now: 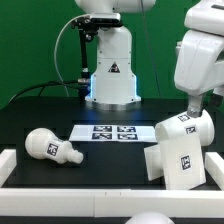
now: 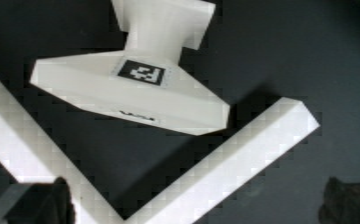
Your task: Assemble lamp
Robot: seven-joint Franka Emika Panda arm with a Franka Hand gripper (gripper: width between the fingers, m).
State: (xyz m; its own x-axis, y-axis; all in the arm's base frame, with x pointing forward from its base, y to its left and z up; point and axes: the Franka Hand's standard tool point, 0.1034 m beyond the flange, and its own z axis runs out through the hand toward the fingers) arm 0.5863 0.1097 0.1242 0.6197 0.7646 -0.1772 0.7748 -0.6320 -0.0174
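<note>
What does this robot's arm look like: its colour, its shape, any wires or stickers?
The arm is glossy white, built of chunky rounded casings. Its pedestal is white too, with a dark triangle sticker and a thin black cable looping beside it. The gripper ends in two dark fingers.

The bulb (image 1: 48,146) and the shade (image 2: 138,100) look like smooth, matt white plastic, each bearing a flat black-and-white printed tag (image 2: 141,72); the bulb's neck is ribbed. The worktop (image 1: 30,112) is dull black and throws no shine, while the robot pedestal (image 1: 112,85) at the far side has a glossier white shell. The marker board (image 1: 118,131) is thin, matt white, printed black.
</note>
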